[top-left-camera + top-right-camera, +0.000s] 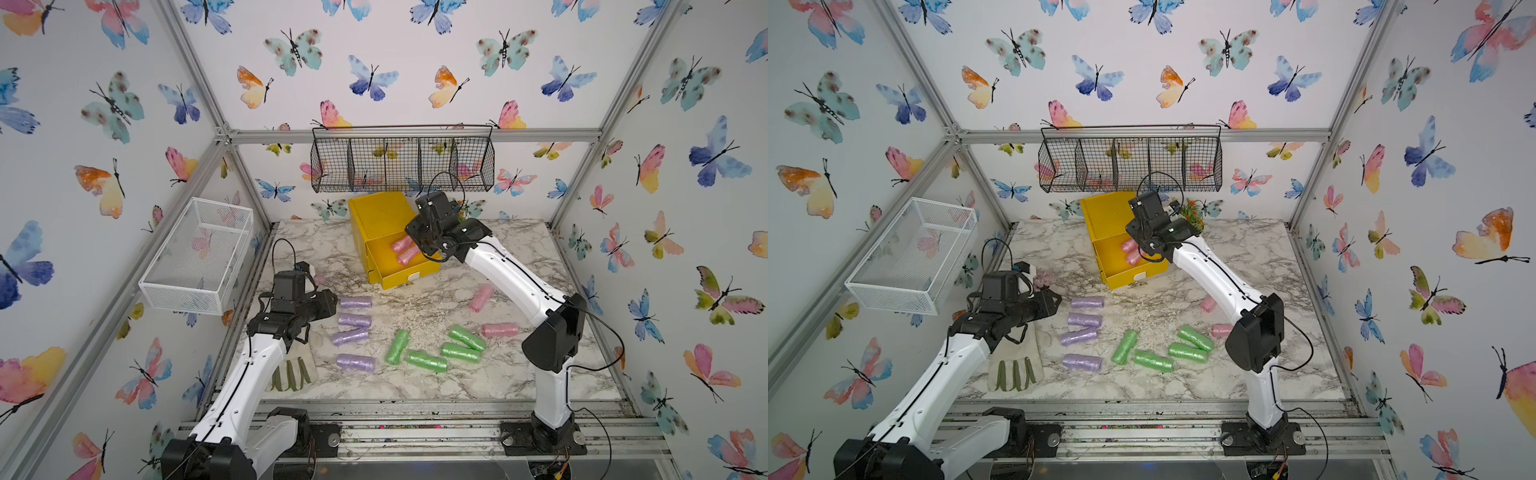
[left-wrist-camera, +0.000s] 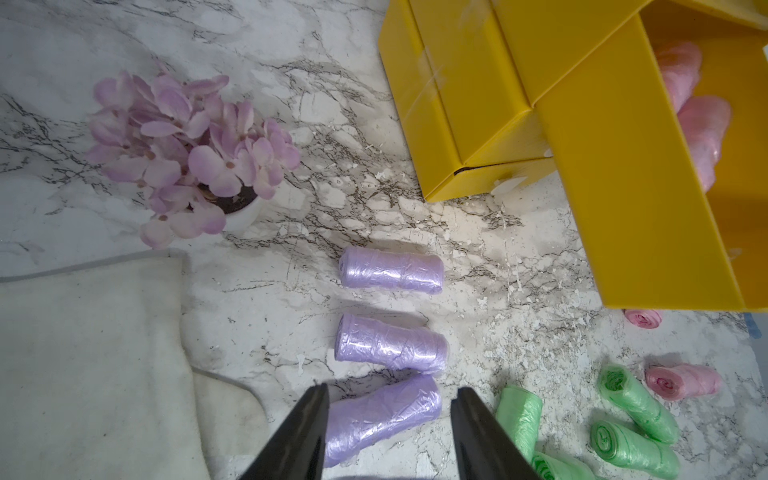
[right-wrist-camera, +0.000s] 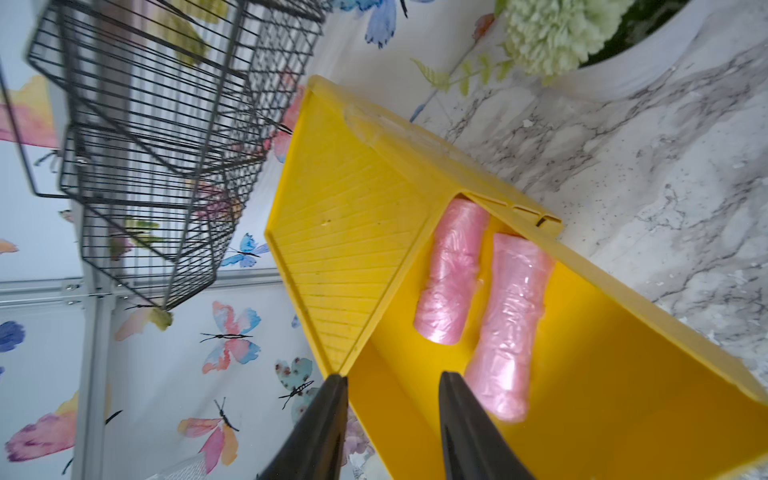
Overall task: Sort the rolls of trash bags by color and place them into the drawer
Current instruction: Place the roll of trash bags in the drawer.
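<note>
The yellow drawer [image 1: 376, 216] chest stands at the back with one drawer pulled out [image 3: 602, 374]. Two pink rolls [image 3: 453, 270] lie side by side in it. My right gripper [image 3: 392, 382] hangs open over that open drawer with nothing between its fingers; one fingertip is beside the nearer pink roll [image 3: 507, 328]. Two more pink rolls [image 1: 481, 297] lie on the table at the right, several green rolls [image 1: 426, 360] in the middle and several purple rolls [image 1: 354, 320] at the left. My left gripper [image 2: 390, 395] is open above a purple roll [image 2: 382, 415] lying on the table.
A white mesh basket [image 1: 199, 253] hangs on the left wall and a black wire basket [image 1: 401, 164] on the back wall above the chest. A glove [image 1: 291, 370] lies under my left arm. A pot of pink-purple flowers [image 2: 187, 158] stands nearby, and a green plant [image 3: 552, 33] to the right of the chest.
</note>
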Available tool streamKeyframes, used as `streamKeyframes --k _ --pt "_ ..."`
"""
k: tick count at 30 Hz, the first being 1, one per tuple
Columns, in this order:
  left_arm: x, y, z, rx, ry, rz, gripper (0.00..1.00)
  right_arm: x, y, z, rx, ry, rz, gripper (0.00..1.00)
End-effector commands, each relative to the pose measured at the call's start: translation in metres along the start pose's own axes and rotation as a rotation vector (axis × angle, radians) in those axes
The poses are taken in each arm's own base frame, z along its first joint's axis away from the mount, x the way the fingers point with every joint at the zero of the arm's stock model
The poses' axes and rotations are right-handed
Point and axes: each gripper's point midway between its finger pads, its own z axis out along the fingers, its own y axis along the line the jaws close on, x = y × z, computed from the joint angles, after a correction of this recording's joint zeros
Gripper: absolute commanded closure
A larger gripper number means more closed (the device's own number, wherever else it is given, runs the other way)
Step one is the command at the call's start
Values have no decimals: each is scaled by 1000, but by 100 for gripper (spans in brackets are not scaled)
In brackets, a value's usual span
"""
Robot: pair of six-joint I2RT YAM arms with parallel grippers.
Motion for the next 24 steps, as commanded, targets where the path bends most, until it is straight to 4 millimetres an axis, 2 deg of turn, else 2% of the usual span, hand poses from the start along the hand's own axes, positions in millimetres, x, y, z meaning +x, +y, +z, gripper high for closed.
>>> streamKeyframes --k 1,3,6,9,13,16,20,24 --pt "-1 2 -4 -5 -18 6 48 -25 16 -41 -79 -79 -56 58" --pt "-1 2 -4 -6 -20 6 48 -28 9 -54 -107 -102 -100 57" --pt "-2 2 -5 -5 -24 8 48 -28 -12 -73 -158 -106 -176 55" --pt "-1 -1 -6 6 -24 9 48 -34 -47 -87 -154 -99 -178 52" --pt "1 -6 -12 29 -25 10 48 -41 -109 -90 -70 -36 -138 52" --pt "2 -10 -20 45 -35 12 49 -39 -157 -90 16 6 -130 51" --pt "2 -20 -32 73 -48 31 53 -29 -203 -89 96 56 -115 51" --pt "0 -31 -44 81 -64 59 53 -22 -238 -88 164 97 -89 50"
